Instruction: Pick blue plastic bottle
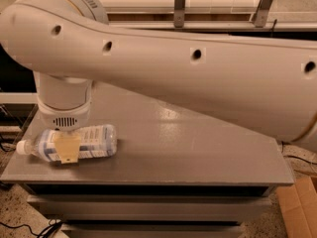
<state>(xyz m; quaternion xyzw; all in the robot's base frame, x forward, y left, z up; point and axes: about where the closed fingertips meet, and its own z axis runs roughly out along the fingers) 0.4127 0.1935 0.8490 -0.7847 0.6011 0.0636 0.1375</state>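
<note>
The blue plastic bottle lies on its side at the front left of the grey table, with its white cap pointing left. It has a pale blue-and-white label. My gripper hangs straight down from the big white arm and sits right at the bottle's middle, with a tan part in front of the label. The bottle hides the rest of the gripper behind it. No second bottle is in view.
The white arm spans the whole view from upper left to right, above the table. Metal posts stand behind the table. A cardboard box sits on the floor at the lower right. Cables lie on the floor at the left.
</note>
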